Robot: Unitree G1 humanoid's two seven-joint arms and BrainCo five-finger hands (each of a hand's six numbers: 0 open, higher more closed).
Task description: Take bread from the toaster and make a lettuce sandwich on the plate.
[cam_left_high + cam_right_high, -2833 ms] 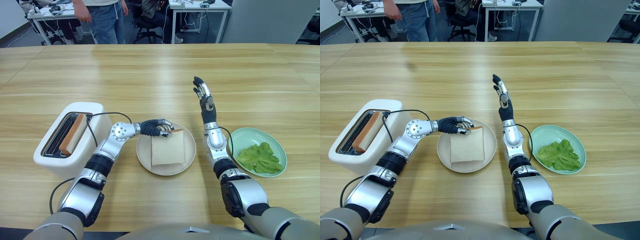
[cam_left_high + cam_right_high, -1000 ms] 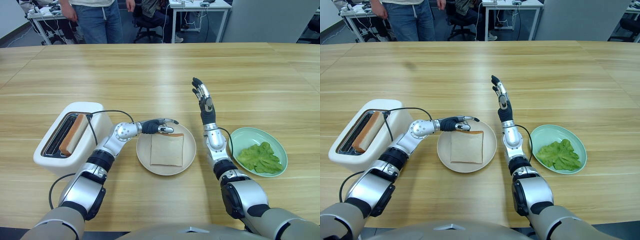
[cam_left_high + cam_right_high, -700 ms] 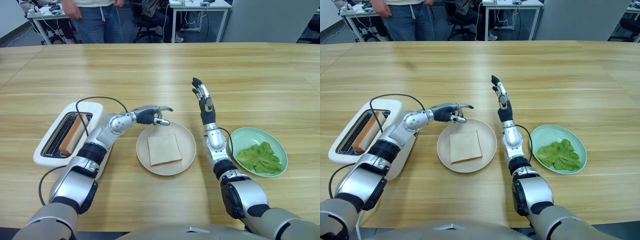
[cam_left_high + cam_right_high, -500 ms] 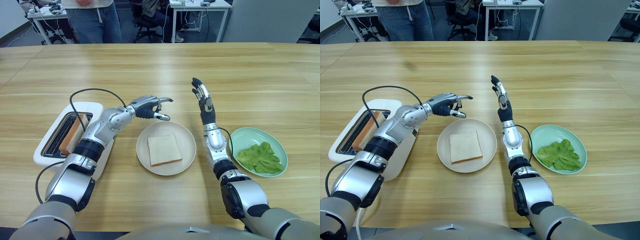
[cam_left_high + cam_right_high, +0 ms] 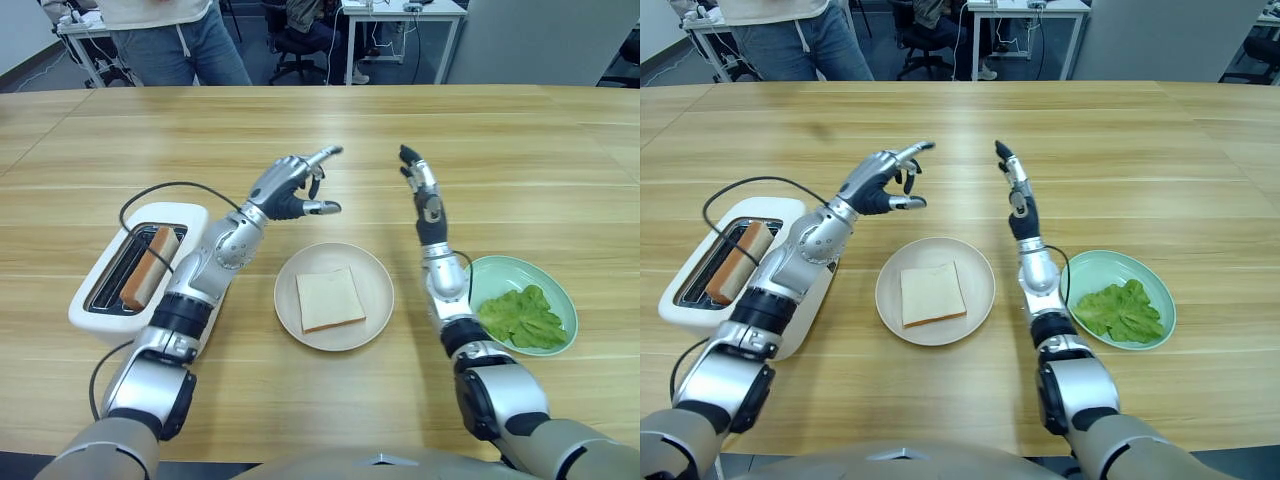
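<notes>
One bread slice lies on the plate; a second slice stands in the toaster. Our left hand and right hand hover empty, fingers uncurled. We judge the lettuce in the bowl is next: we pinch a top leaf, though how many lie there is hard to tell, and centre it on the bread.

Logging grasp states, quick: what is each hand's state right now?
Left hand: open, holding nothing.
Right hand: open, holding nothing.

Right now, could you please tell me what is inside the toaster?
One slice of bread stands in the toaster slot, its top edge showing. Its lower part and the slot's bottom are hidden.
</notes>
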